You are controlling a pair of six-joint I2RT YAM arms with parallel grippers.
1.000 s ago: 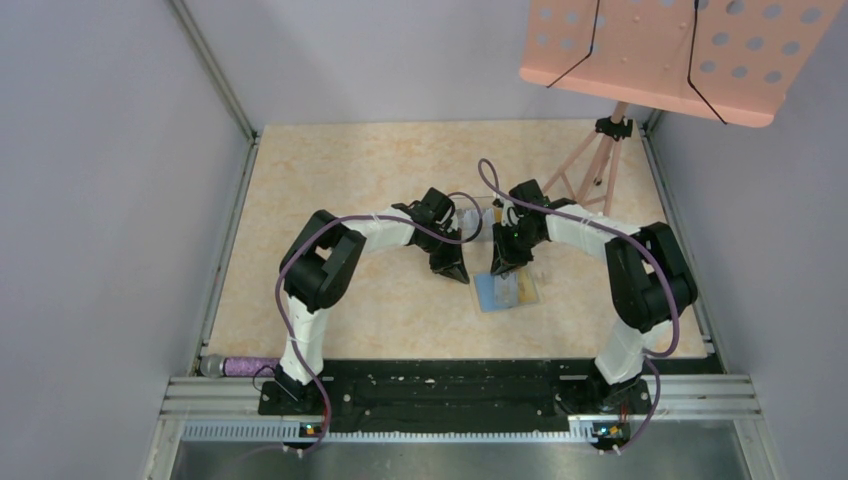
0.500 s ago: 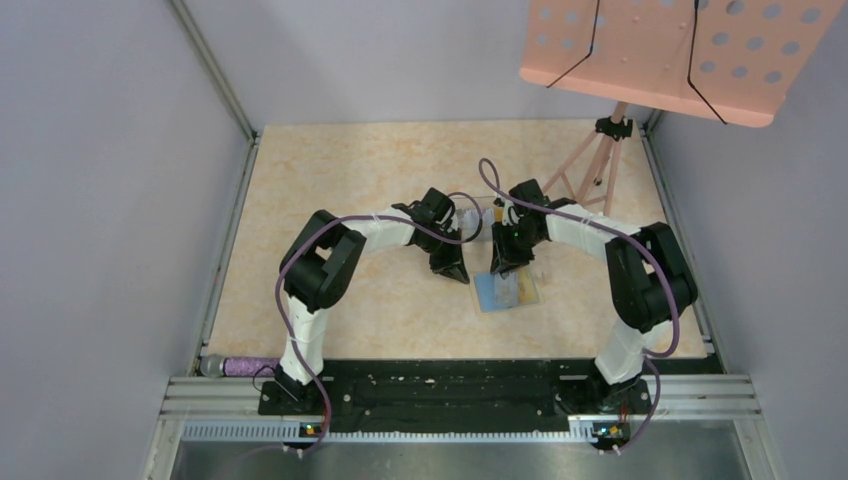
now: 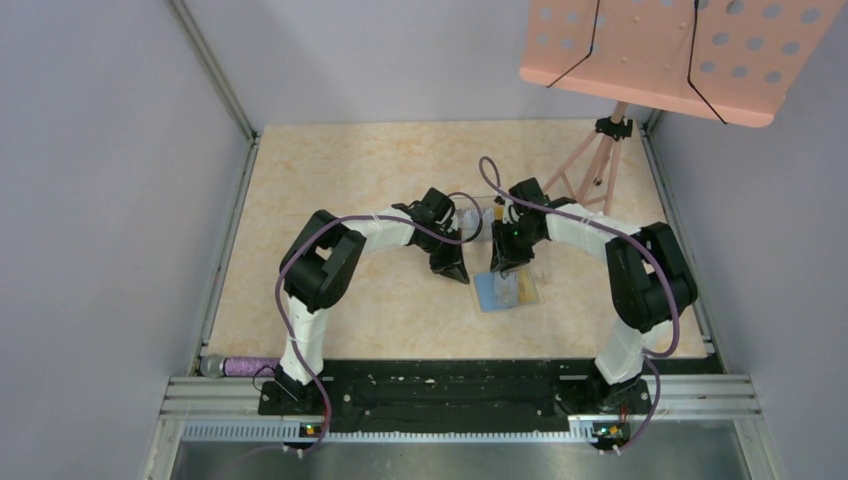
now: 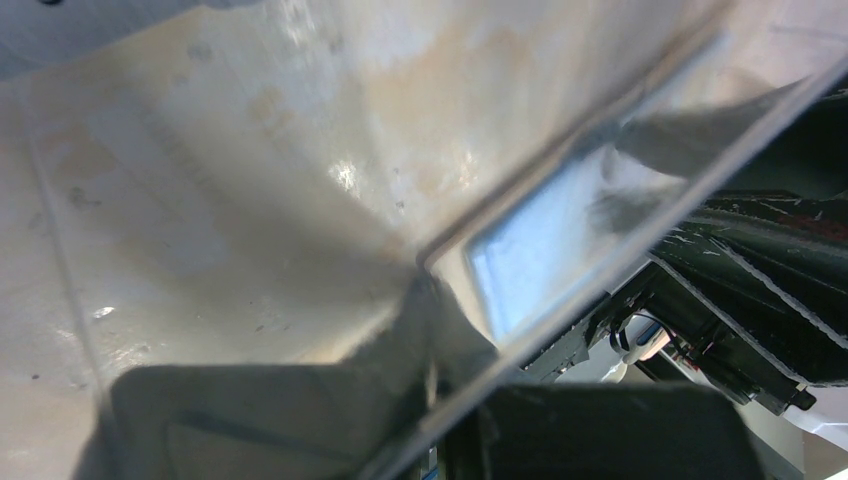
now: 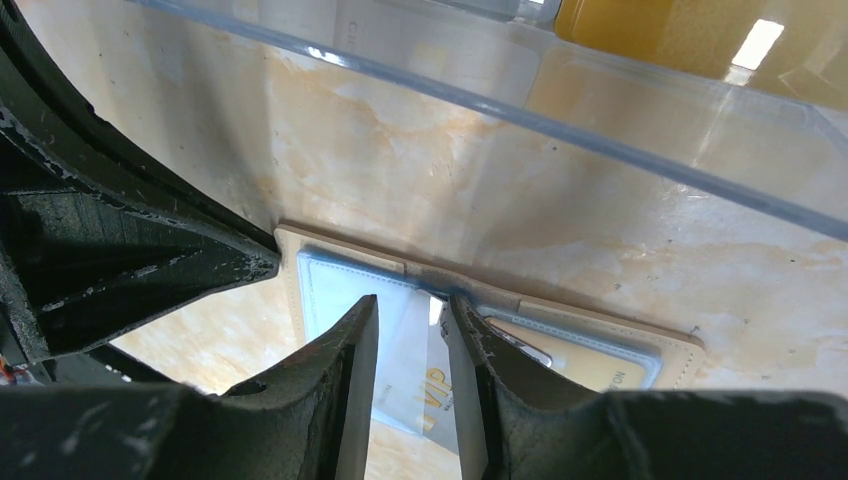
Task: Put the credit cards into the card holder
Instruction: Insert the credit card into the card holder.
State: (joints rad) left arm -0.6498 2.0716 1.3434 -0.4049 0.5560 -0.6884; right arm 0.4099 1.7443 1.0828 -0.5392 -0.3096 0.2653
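Note:
The card holder (image 3: 507, 291) lies open on the table, tan with blue-grey lining (image 5: 600, 322). A silvery credit card marked VIP (image 5: 415, 360) rests flat on its left panel. A yellow credit card (image 5: 580, 365) sits in the right pocket. My right gripper (image 5: 412, 302) hangs over the silvery card with its jaws apart on either side of it (image 3: 500, 268). My left gripper (image 3: 457, 274) is shut, and its tip touches the holder's far left corner (image 5: 262, 264). The left wrist view is blurred, with the shut fingers (image 4: 430, 300) along the bottom.
A clear plastic box (image 5: 560, 130) stands just beyond the holder with more cards inside, one yellow (image 5: 650, 30). A pink perforated stand (image 3: 680, 55) on a tripod (image 3: 590, 165) is at the back right. A purple object (image 3: 240, 366) lies by the left arm's base.
The right gripper's jaws have spread apart over the silvery card. Both arms stay almost where they were.

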